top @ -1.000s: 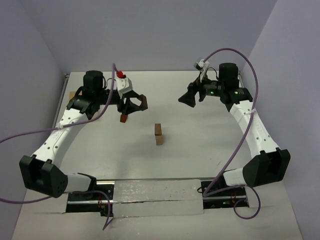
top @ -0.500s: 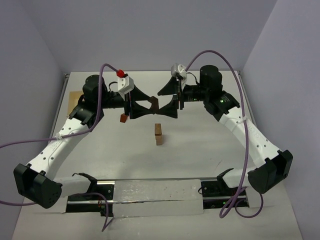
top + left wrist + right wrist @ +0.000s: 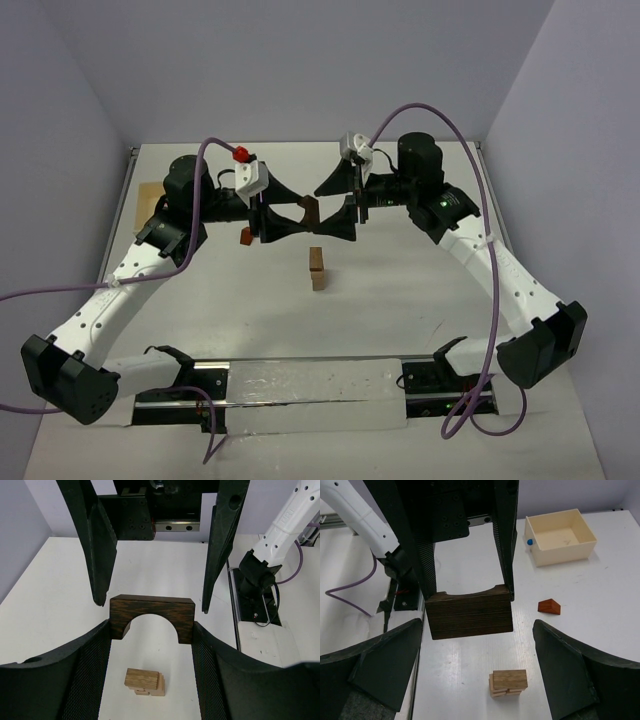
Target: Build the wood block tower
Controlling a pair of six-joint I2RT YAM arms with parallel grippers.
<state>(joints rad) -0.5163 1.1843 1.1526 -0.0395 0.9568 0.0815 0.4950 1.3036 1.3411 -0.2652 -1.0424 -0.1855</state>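
- While the tower is only a low start, I hold its next piece in the air: my left claw (image 3: 151, 630) is clamped on the two legs of the dark arch (image 3: 151, 611).
- My right claw (image 3: 477, 627) faces it with its jaws spread wide and nothing in them, one on either side of the arch and not touching it.
- Done so far: a short stack (image 3: 317, 268) of pale tan blocks stands on the table (image 3: 400, 290), below and in front of the arch.
- Left, as I judge it: the arch is not yet on the stack, and an orange-brown wedge (image 3: 549, 607) lies loose on the table, apart from the stack.
- The tray (image 3: 587, 537) sits far off by the edge; I cannot make out any block in it.
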